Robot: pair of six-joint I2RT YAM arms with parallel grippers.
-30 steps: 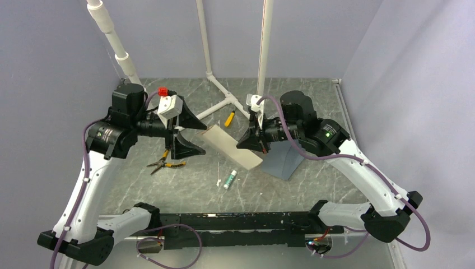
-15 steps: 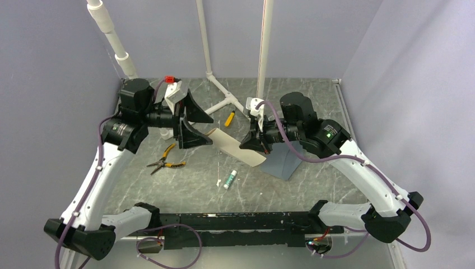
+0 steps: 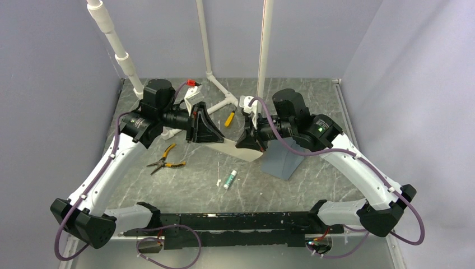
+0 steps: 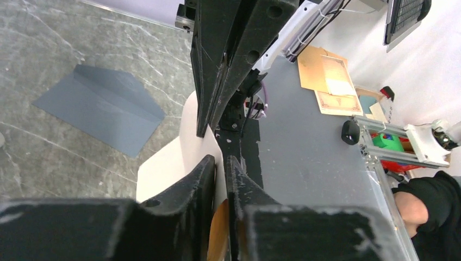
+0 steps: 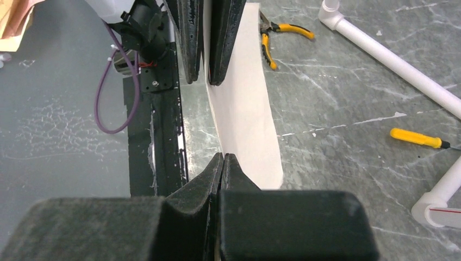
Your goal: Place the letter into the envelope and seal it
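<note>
The tan parchment-like paper letter [image 3: 232, 150] is being held just left of the slate blue-grey paper envelope [image 3: 283, 162]. Our left jaws, spread a second ago, are now closing on it, opposite our right jaws' pinch; we are likely readying two-armed insertion.

Lavender-grey walls [image 3: 56, 56] enclose the grey marbled worktop [image 3: 190, 185]; white pipes [image 3: 203, 39] rise at the worktop's far edge.
</note>
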